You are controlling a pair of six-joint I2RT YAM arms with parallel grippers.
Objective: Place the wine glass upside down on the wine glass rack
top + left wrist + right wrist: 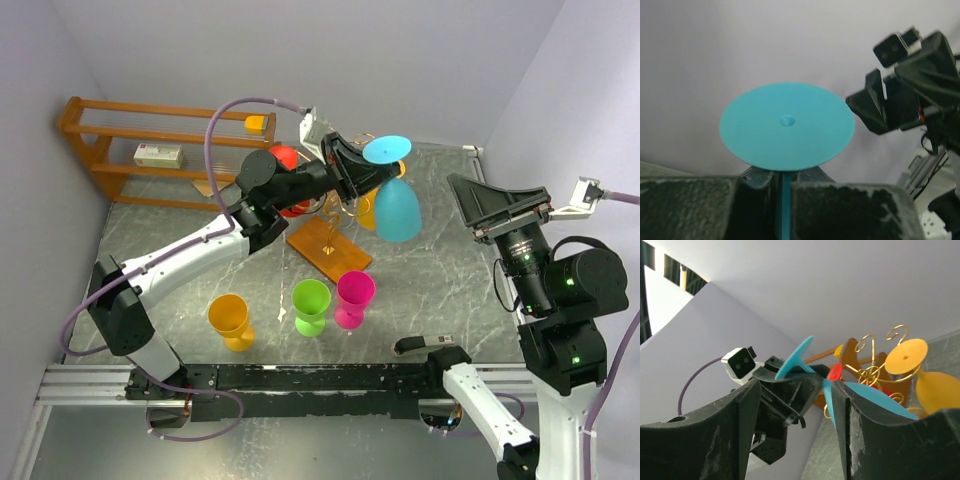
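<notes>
A blue wine glass hangs upside down in the air, foot up and bowl down. My left gripper is shut on its stem, right beside the gold wire wine glass rack, which stands on a wooden base. A red glass and an orange glass hang on the rack. My right gripper is open to the right of the blue glass and holds nothing. Seen from the right wrist, its fingers frame the blue bowl and the left gripper.
Three glasses stand upright on the near table: yellow-orange, green and pink. A brown wooden shelf unit with a white box and a yellow block stands at the back left against the wall.
</notes>
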